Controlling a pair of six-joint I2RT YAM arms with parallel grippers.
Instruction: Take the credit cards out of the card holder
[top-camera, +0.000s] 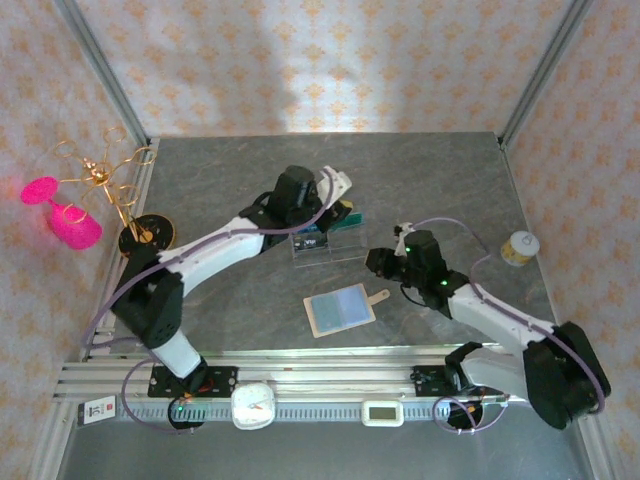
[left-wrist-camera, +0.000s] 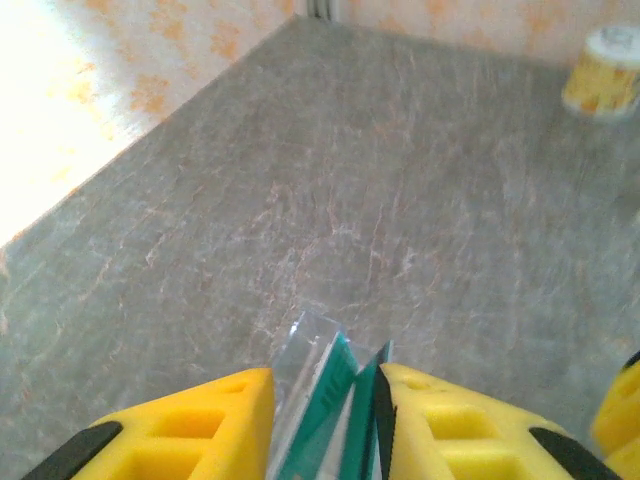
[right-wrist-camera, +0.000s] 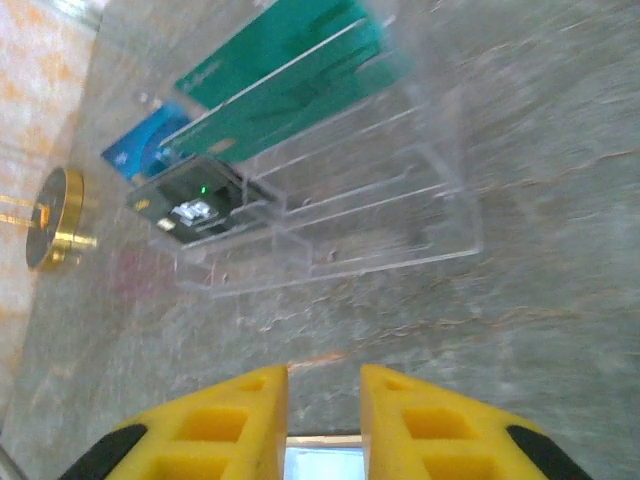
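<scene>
Clear plastic card holder (top-camera: 340, 310)

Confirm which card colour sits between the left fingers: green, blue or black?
Green. The teal-green cards stand in the clear card holder, between the left fingers. The blue card and black card sit apart from them.

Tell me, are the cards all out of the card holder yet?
No, not yet. Some teal cards still stand in the clear card holder. The left gripper is at the holder with a teal card between its fingers.
</scene>
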